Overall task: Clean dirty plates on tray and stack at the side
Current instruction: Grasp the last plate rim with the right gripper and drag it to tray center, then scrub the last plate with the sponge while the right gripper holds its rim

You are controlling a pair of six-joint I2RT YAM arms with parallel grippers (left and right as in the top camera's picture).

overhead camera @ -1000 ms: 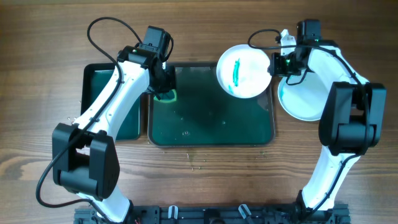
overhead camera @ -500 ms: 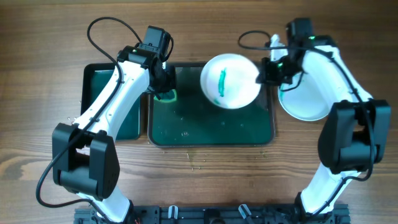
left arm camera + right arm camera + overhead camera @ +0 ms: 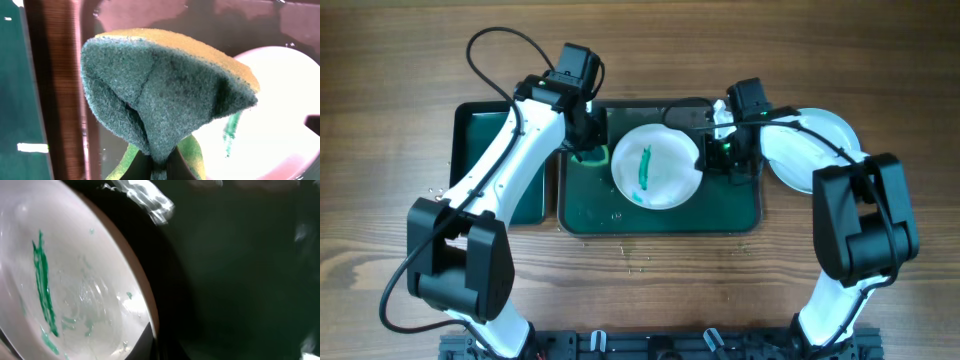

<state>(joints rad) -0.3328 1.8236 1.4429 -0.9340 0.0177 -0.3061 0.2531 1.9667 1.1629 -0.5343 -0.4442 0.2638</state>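
A white plate (image 3: 656, 166) with a green smear sits over the middle of the large dark green tray (image 3: 720, 215). My right gripper (image 3: 713, 156) is shut on its right rim; the rim shows between the fingers in the right wrist view (image 3: 150, 330), with the smear (image 3: 44, 287) on the plate's face. My left gripper (image 3: 583, 143) is shut on a folded green and yellow sponge (image 3: 165, 95), held at the tray's top left, just left of the plate (image 3: 270, 115). Plain white plates (image 3: 810, 150) lie stacked to the right of the tray.
A smaller dark green sponge tray (image 3: 480, 125) lies left of the large tray, under my left arm. Small crumbs (image 3: 635, 258) dot the wooden table in front of the tray.
My right gripper has carried the smeared plate leftward and forward, from the tray's top right corner to its middle. My left gripper with the sponge has hardly moved.
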